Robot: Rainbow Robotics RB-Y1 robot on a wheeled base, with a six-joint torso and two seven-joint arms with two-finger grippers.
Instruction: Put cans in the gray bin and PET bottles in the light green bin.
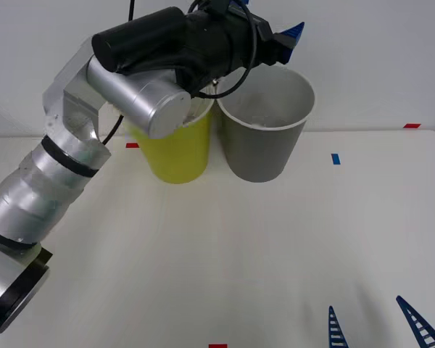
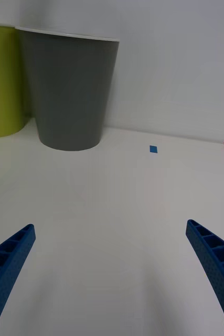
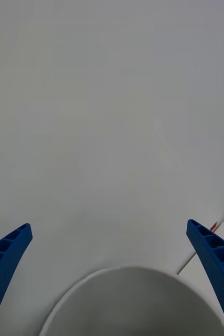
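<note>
The gray bin (image 1: 264, 138) stands at the back of the table, with the light green bin (image 1: 175, 152) touching its left side. My left arm reaches over both bins, and my left gripper (image 1: 275, 32) hovers open above the gray bin's rim (image 3: 127, 294) with nothing between its fingers. My right gripper (image 1: 377, 322) rests low at the near right of the table, open and empty, facing the gray bin (image 2: 70, 89) and the light green bin (image 2: 4, 79). Any cans or PET bottles are out of view.
The white table (image 1: 225, 246) runs wide in front of the bins. Small tape marks lie on it: a blue one (image 1: 336, 159) right of the gray bin, red ones (image 1: 412, 125) at the far right edge and near front. A white wall stands behind.
</note>
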